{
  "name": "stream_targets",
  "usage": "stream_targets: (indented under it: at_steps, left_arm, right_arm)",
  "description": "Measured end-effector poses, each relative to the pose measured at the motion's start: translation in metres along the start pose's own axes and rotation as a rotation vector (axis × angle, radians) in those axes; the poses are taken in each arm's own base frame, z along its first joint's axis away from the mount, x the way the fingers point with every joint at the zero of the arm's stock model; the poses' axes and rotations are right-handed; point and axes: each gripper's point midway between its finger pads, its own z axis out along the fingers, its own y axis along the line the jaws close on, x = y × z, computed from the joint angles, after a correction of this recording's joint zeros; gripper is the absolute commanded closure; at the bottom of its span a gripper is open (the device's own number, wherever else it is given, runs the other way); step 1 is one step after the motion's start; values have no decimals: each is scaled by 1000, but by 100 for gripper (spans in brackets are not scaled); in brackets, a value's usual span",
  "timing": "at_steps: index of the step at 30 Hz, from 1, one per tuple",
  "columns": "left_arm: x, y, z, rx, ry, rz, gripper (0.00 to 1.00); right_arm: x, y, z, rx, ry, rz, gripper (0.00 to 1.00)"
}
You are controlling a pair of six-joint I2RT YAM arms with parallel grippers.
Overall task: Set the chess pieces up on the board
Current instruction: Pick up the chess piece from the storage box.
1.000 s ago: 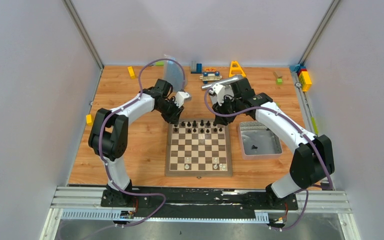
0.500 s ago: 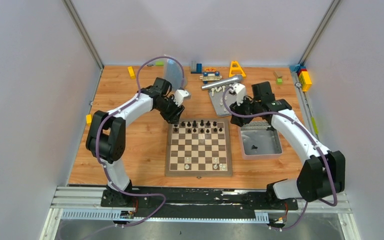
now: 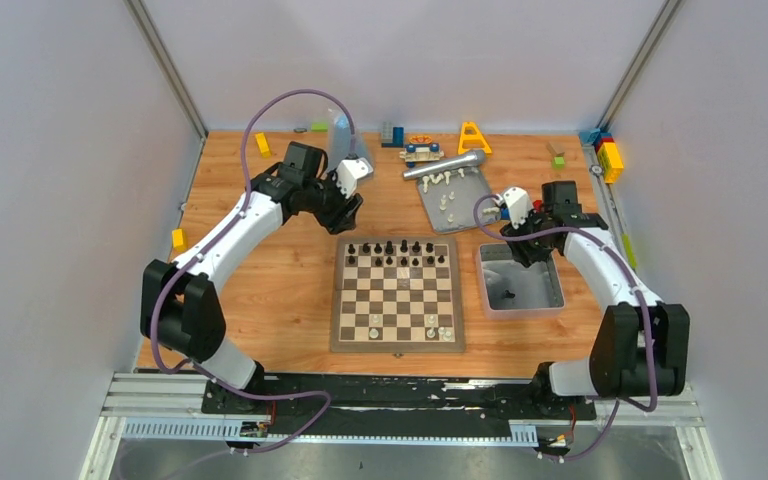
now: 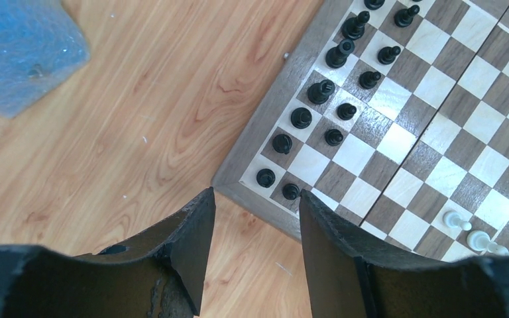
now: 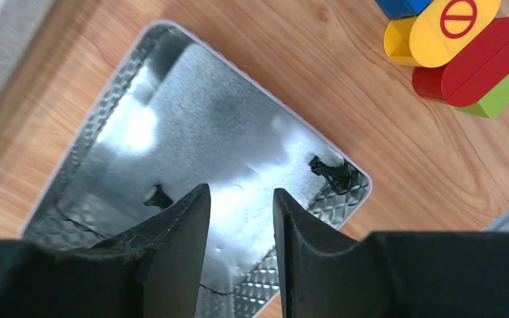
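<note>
The board (image 3: 397, 302) lies mid-table. Black chess pieces (image 3: 401, 252) stand in its two far rows, and a few white ones (image 3: 431, 327) stand at the near side. The left wrist view shows the same black pieces (image 4: 320, 91) and the board (image 4: 437, 132). My left gripper (image 3: 347, 208) is open and empty, raised beyond the board's far left corner (image 4: 255, 196). My right gripper (image 3: 526, 250) is open and empty above the grey tray (image 3: 545, 285), which holds two black pieces (image 5: 158, 197) (image 5: 332, 171). The right wrist view shows the jaws (image 5: 241, 191) apart.
A second grey tray (image 3: 470, 205) behind the board holds several white pieces (image 3: 446, 183), with a silver microphone (image 3: 444, 163) at its far edge. Toy blocks (image 3: 608, 155) lie along the back and right edges. A clear plastic bag (image 3: 342, 135) lies at the back left.
My right arm swung right, from the board's far right corner to above the right tray. My left arm rose above the board's far left corner.
</note>
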Motion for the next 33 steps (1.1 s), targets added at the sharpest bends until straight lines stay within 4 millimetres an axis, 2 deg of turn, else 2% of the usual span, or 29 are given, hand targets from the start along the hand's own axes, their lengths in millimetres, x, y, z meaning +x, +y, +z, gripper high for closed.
stream_targets:
  at_steps: [5, 15, 33]
  left_arm:
    - [-5, -2, -9, -9, -14, 9, 42]
    - [3, -3, -12, -14, 18, 2, 42]
    - [7, -4, -12, -13, 33, 1, 42]
  right_arm:
    - [19, -15, 13, 21, 99, -127, 60]
    - [47, -36, 36, 20, 254, -324, 60]
    - [54, -62, 53, 76, 327, -461, 62]
